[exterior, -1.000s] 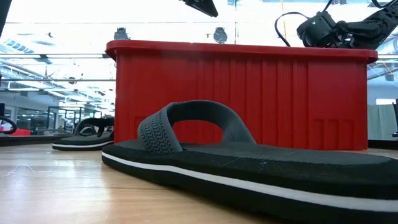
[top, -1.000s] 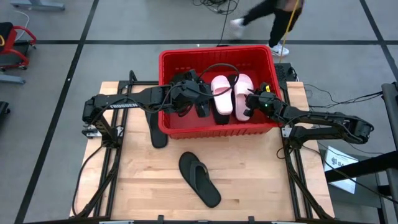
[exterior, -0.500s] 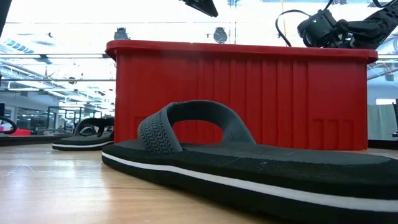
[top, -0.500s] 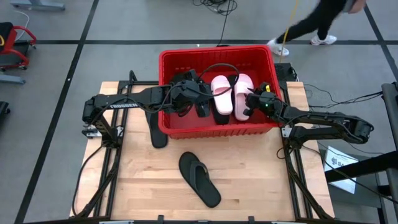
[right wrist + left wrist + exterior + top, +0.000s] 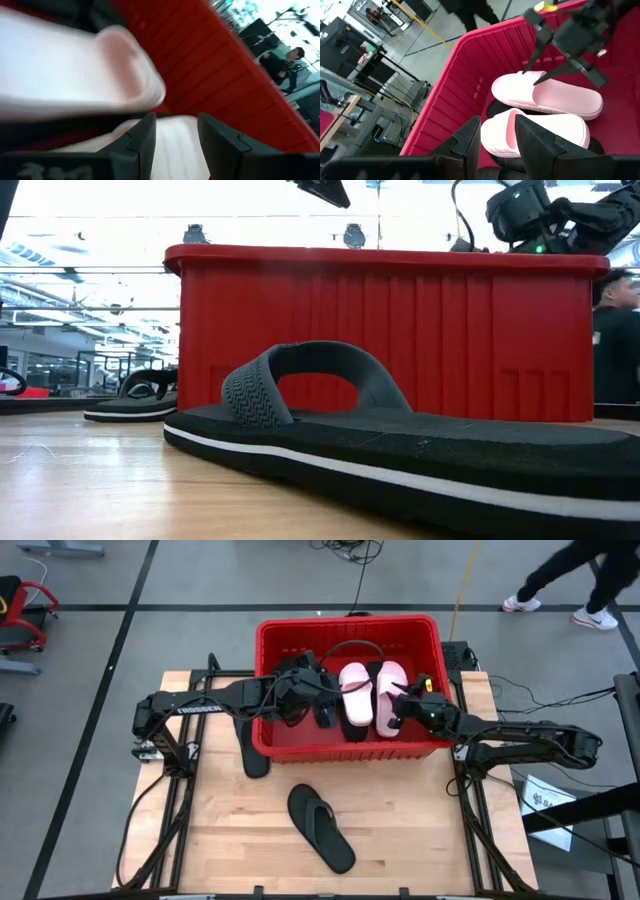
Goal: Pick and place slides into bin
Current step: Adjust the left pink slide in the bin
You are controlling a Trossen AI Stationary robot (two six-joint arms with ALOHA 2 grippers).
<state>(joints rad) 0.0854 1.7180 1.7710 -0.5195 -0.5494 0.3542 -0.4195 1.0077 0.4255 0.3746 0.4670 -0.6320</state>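
I have both arms reaching inward from their bases at the table's sides, forearms roughly level, wrists meeting toward the middle. My left gripper sits at the end of a nearly straight reach from the left; its two dark fingers stand parted with a clear gap between them. My right gripper comes in from the right, elbow bent near its base, its fingers likewise apart. The two grippers are near each other but not touching.
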